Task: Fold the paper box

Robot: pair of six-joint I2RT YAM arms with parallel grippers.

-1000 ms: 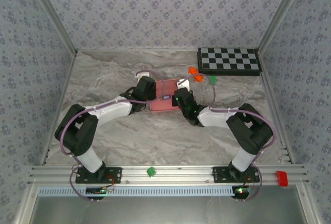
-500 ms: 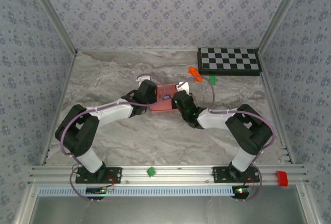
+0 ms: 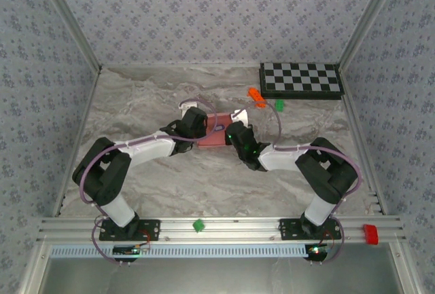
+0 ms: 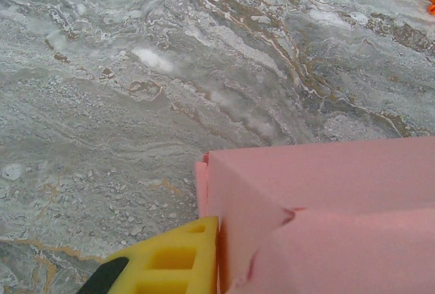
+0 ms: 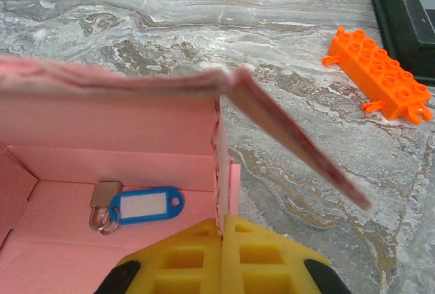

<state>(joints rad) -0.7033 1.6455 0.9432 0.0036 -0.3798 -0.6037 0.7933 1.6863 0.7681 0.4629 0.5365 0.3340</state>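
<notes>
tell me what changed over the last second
The left gripper and right gripper have drawn the paper box slightly toward the arm bases, both still pinching its walls. The checkerboard, orange block and green piece stayed put.

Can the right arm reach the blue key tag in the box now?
Probably not yet: the right claw is shut on the paper box wall; the blue key tag lies uncovered just beyond.
</notes>
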